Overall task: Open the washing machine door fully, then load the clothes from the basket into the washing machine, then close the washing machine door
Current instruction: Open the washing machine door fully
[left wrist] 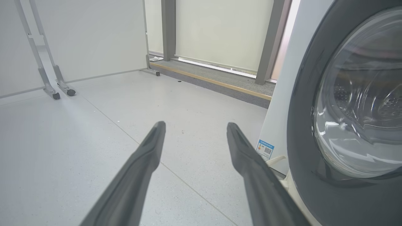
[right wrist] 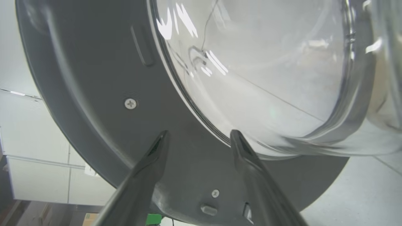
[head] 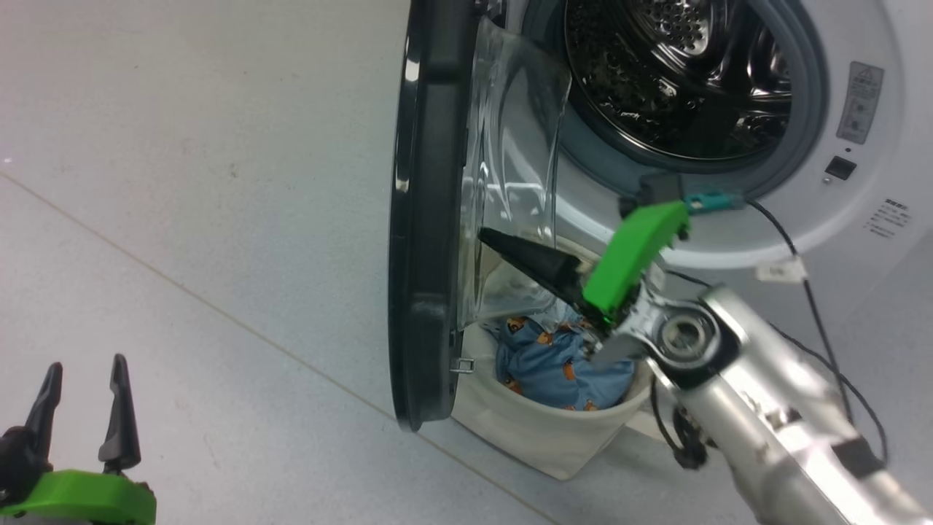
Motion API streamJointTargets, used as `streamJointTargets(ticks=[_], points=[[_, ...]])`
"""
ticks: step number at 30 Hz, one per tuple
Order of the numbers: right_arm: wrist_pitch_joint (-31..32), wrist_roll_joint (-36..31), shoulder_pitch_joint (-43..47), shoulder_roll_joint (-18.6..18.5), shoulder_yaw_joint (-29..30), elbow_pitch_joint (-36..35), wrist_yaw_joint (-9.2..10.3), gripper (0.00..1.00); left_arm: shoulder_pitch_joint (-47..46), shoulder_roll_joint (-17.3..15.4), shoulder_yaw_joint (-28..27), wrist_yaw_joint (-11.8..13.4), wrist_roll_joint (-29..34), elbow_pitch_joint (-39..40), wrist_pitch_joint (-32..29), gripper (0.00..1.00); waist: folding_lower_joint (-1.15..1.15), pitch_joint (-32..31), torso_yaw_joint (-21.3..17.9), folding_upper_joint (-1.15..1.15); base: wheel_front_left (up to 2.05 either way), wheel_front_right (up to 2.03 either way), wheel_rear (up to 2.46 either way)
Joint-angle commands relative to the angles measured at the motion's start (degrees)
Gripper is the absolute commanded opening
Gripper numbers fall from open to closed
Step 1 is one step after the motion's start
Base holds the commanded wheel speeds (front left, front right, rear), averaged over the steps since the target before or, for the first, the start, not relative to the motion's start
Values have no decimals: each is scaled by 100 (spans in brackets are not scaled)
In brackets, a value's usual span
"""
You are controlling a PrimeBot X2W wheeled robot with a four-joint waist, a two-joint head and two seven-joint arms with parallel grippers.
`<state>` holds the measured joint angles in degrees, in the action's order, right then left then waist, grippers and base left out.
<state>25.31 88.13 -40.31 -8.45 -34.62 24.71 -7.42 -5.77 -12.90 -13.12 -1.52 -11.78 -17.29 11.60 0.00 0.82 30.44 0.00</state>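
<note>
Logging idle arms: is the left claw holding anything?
No, the left claw is open, with bare floor showing through its gap.

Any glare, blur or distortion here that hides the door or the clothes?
Head view: even light; reflections streak the washing machine door glass, but the clothes read clearly. Left wrist view: the left gripper fingers blur near the lens; the washing machine is sharp. Right wrist view: bright glare streaks on the door glass, fingers of the right gripper soft toward the bottom edge.
</note>
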Motion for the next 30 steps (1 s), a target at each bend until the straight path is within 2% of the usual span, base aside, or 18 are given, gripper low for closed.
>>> streamJointTargets(ticks=[1, 4, 6, 8, 13, 17, 23, 30], points=[[-246, -206, 93, -113, 29, -376, -7, 100, -214, -219, -130, 13, -24, 135, -29, 100, 0, -39, -26, 0, 0, 0, 0], [-959, -655, 478, -450, 159, -927, -7, 100, -235, -242, -96, 11, -22, 100, -39, 100, 0, -104, -68, 0, 0, 0, 0], [-1560, -1188, 736, -778, 230, -1161, -7, 100, -251, -266, -74, 5, -20, 79, -50, 100, 0, -143, -92, 0, 0, 0, 0], [-2175, -1778, 1009, -1061, 279, -1263, -7, 100, -257, -296, -55, -2, -16, 52, -62, 100, 0, -202, -124, 0, 0, 0, 0], [-3384, -3028, 1780, -1445, 483, -1340, -7, 100, -236, -344, -9, -11, -10, 6, -78, 100, 0, -356, -215, 0, 0, 0, 0], [-3812, -3841, 2378, -1378, 769, -1359, -7, 100, -204, -386, 12, -13, -14, -12, -103, 100, 0, -463, -291, 0, 0, 0, 0], [-3998, -4915, 3088, -1050, 1451, -1434, -7, 100, -208, -415, 86, -21, -13, 0, -126, 100, 0, -533, -355, 0, 0, 0, 0], [-4027, -5425, 3536, -688, 1864, -1459, -7, 100, -185, -394, 137, -2, -34, 5, -90, 100, 0, -566, -397, 0, 0, 0, 0]])
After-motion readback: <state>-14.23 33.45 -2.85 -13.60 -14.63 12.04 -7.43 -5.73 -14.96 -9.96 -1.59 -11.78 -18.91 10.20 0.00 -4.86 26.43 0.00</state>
